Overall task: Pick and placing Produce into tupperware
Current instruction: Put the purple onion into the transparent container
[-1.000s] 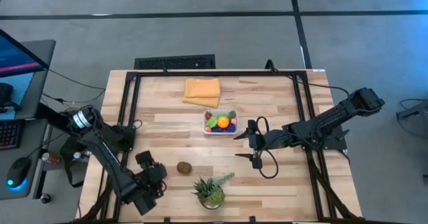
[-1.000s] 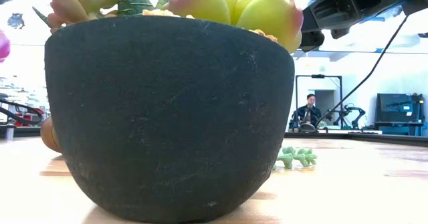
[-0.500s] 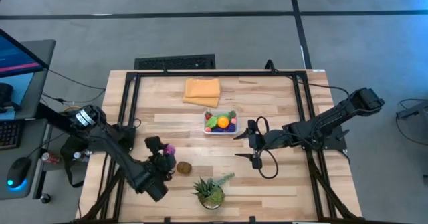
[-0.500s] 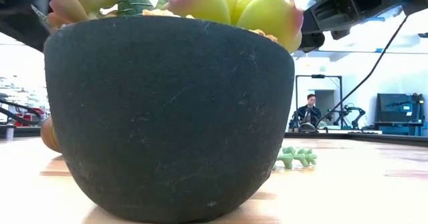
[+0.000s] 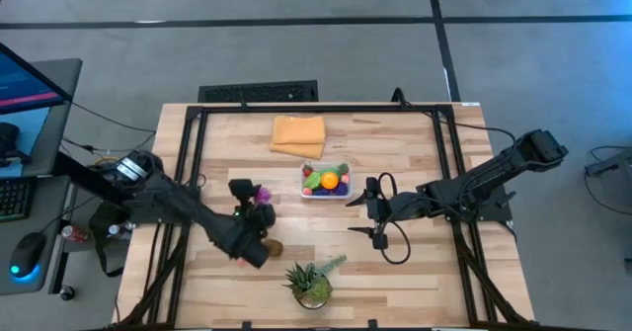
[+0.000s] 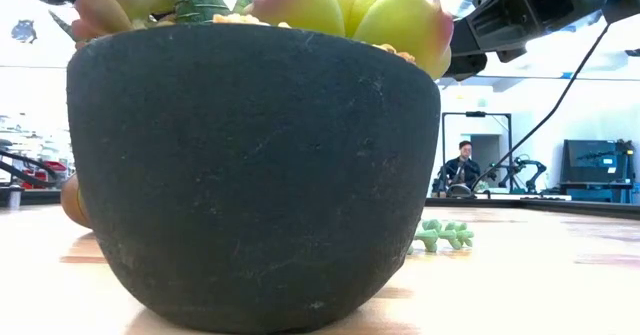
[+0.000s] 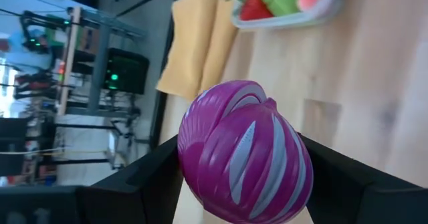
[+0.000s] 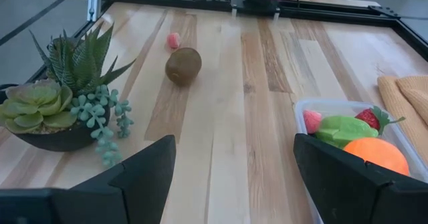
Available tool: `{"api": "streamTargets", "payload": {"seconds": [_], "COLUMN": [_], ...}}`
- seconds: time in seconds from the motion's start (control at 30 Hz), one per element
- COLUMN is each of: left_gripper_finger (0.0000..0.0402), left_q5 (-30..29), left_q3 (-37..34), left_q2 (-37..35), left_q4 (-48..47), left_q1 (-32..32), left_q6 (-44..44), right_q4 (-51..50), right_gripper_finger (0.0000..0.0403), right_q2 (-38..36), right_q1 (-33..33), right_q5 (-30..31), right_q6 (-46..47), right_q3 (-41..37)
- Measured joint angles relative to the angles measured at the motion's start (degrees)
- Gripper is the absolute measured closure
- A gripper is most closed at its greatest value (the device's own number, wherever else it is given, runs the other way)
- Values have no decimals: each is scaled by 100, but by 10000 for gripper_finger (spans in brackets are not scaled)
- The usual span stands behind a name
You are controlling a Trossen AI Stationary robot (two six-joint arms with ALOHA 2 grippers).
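Note:
My left gripper (image 5: pixel 255 201) hangs above the table's middle left, shut on a purple, pale-striped piece of produce (image 7: pixel 244 160). The clear tupperware (image 5: pixel 326 182) stands right of it, holding a strawberry, a green piece and an orange (image 8: pixel 374 154). A brown kiwi (image 8: pixel 183 65) and a small pink piece (image 8: pixel 173 40) lie on the boards. My right gripper (image 5: pixel 351 216) waits open just right of the tupperware, nothing between its fingers. My left gripper pinches the purple striped piece by its two opposite sides (image 7: pixel 190 164) between the two fingers (image 7: pixel 150 184). The fingers slant downward, coming from the table's near left. The piece is lifted clear of the table.
A dark pot of spiky green plants (image 5: pixel 313 282) stands near the front edge and fills most of the low view. A folded orange cloth (image 5: pixel 298 133) lies at the back, beyond the tupperware. A black frame rail (image 5: pixel 316 109) runs round the table.
My left gripper has swung from the near left corner toward the far edge and right, toward the tupperware, rolling its wrist as it went. The purple striped piece has travelled with it, clear of the table. My right arm has kept still.

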Motion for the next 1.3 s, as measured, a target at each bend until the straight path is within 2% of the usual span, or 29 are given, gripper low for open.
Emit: {"api": "streamTargets", "payload": {"seconds": [0.17,0.37,0.67,0.97,1.3], "left_gripper_finger": [159,159,159,159,159], "left_q5": [-115,-108,321,1511,3288], "left_q3": [0,0,0,0,-2], "left_q2": [-2,-2,-2,-2,-2], "left_q4": [376,1406,3012,4407,4912], "left_q1": [448,940,1779,2597,3275], "left_q6": [659,1983,3899,5235,5504], "right_q4": [-37,-166,-260,-378,-560], "right_gripper_finger": [107,107,107,107,107], "right_q2": [0,0,0,0,0], "right_q1": [0,0,0,2,2], "right_q5": [0,0,0,0,0], "right_q6": [0,39,42,87,192], "right_q3": [0,0,0,0,0]}}
